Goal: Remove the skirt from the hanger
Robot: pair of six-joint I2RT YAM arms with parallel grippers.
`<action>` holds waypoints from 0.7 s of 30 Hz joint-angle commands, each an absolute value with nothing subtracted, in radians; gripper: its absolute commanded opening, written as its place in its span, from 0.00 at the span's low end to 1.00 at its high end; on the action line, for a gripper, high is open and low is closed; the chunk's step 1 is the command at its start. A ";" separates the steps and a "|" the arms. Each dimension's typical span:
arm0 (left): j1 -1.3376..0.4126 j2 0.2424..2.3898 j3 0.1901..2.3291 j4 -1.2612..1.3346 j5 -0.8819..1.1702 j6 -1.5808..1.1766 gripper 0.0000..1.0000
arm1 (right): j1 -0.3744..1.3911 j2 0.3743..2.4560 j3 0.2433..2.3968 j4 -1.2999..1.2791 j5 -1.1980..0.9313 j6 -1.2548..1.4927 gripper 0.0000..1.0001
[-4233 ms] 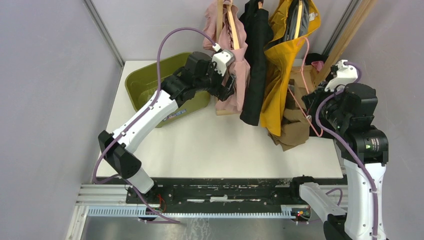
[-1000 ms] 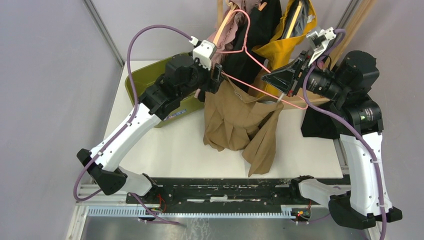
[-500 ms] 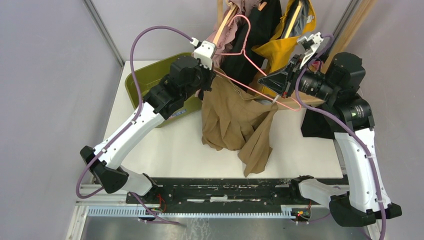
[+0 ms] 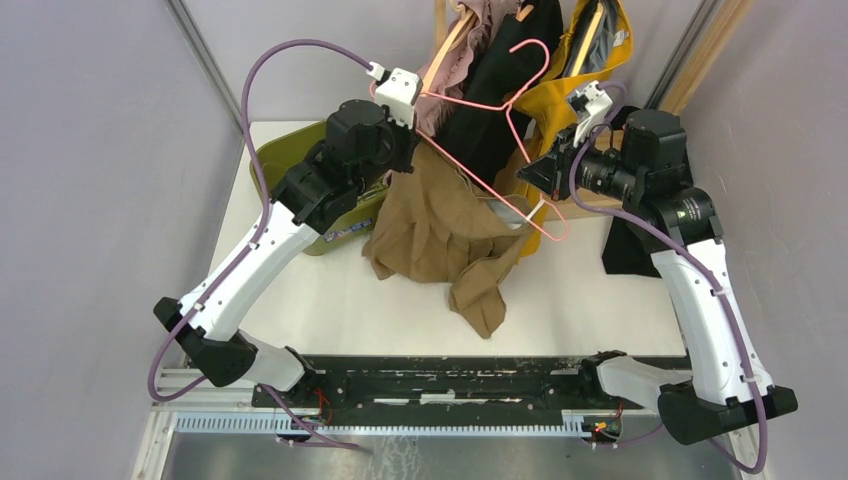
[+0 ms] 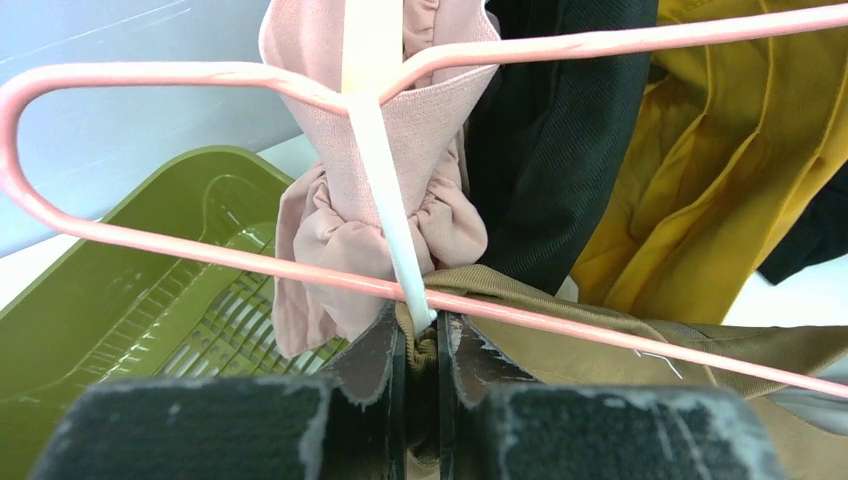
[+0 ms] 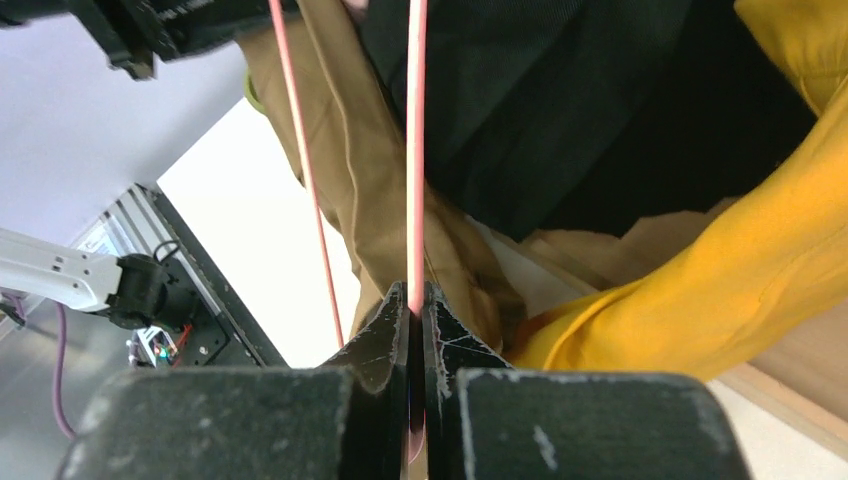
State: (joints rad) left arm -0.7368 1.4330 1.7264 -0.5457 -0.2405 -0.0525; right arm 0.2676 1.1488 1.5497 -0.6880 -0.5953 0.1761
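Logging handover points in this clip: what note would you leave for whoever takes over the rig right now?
Left gripper: shut on the skirt at its top edge, right by the hanger bar.
Right gripper: shut on the hanger wire, holding it above the table.
Skirt: top edge runs along the hanger bar, lower part bunched on the table.
Done: both grips are set.
Left: pull the skirt off the hanger; it is not yet free.
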 commanded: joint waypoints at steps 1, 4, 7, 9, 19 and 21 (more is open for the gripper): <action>-0.743 1.412 1.778 -0.475 -0.296 0.015 0.03 | 0.287 1.151 1.551 -0.747 -0.537 0.109 0.01; -0.735 1.408 1.759 -0.468 -0.296 0.017 0.03 | 0.291 1.151 1.551 -0.744 -0.546 0.112 0.01; -0.735 1.414 1.741 -0.463 -0.294 0.016 0.03 | 0.297 1.167 1.577 -0.742 -0.562 0.122 0.01; -0.730 1.417 1.726 -0.462 -0.323 0.027 0.03 | 0.303 1.176 1.599 -0.765 -0.561 0.109 0.01; -0.540 1.393 1.723 -0.402 -0.362 0.051 0.03 | 0.313 1.135 1.571 -0.856 -0.535 0.087 0.01; -0.523 1.393 1.736 -0.396 -0.377 0.075 0.03 | 0.312 1.134 1.569 -0.858 -0.533 0.085 0.01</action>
State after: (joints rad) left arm -0.5850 1.4326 1.6833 -0.5350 -0.2996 -0.0303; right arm 0.3069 1.1683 1.5570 -0.8471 -0.5396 0.1066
